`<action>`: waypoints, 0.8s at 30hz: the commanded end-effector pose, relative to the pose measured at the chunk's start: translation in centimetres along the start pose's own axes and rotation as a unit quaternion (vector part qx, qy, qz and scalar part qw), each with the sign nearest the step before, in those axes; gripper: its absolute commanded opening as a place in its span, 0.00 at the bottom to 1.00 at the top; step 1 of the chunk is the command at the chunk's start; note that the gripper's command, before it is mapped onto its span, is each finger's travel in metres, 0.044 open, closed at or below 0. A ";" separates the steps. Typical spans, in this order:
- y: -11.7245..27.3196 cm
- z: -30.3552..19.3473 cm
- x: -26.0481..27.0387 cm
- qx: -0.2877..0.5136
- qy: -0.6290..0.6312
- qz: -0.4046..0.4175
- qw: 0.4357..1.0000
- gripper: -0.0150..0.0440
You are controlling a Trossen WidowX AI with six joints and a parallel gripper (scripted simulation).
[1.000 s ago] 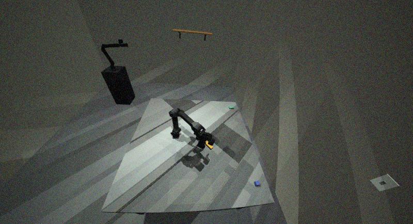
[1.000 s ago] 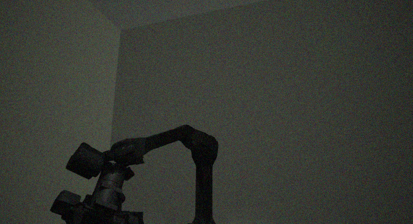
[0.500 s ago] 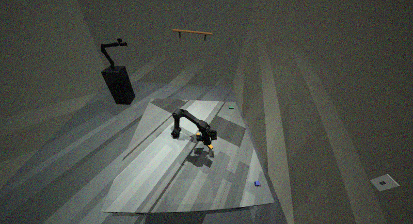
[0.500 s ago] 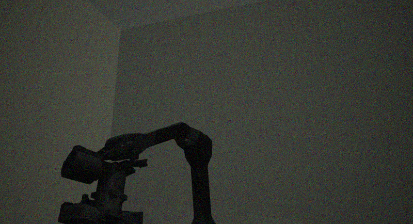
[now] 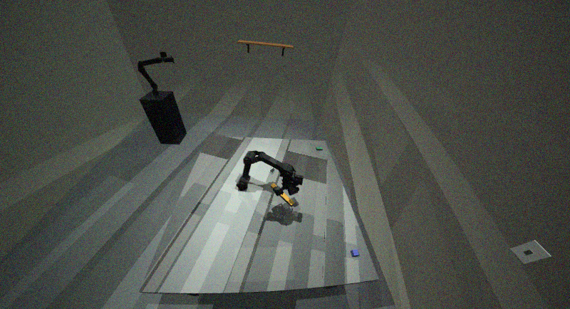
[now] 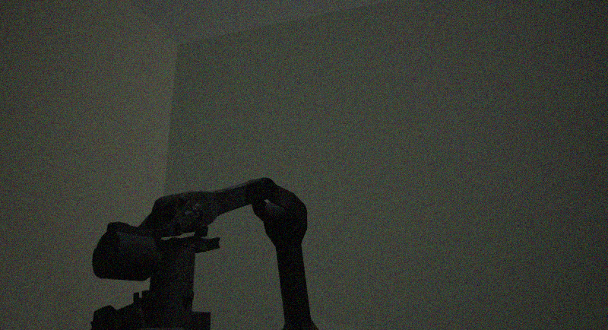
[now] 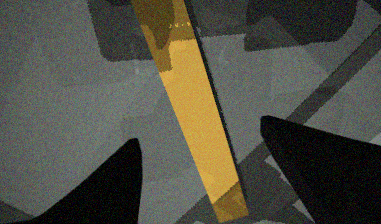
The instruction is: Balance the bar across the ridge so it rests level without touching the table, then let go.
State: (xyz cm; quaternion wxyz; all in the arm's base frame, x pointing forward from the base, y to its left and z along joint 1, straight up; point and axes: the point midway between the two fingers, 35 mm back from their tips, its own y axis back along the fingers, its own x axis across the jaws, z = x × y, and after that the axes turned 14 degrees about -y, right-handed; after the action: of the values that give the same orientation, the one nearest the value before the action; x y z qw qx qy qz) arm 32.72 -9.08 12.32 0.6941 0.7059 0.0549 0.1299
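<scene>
The yellow-orange bar (image 5: 286,197) (image 7: 203,125) appears to lie on the table (image 5: 215,263), partly in shadow. It runs slanted through the wrist view. My gripper (image 5: 285,191) (image 7: 201,134) is open above the bar. In the wrist view its two black fingers stand on either side of the bar, with visible gaps and no sign of contact. Their exact height above it cannot be told. A small grey piece (image 5: 272,170) stands behind the bar, near the arm; it may be the ridge, but is too small to tell. In the exterior view the fingertips are out of frame.
A green block (image 5: 319,149) lies near the table's far right corner, and a blue block (image 5: 354,253) near its front right edge. Beyond the table are a black pedestal (image 5: 164,117) with another arm, a wall shelf (image 5: 265,43) and a pale square panel (image 5: 538,254).
</scene>
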 end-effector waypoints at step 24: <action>-5.0 -0.7 -0.2 -0.005 0.099 -0.040 0.994 0.79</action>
State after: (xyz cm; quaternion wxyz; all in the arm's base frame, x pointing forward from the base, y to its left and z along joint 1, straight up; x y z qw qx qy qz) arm 32.83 -8.20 7.53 0.6927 0.6854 0.1486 0.1681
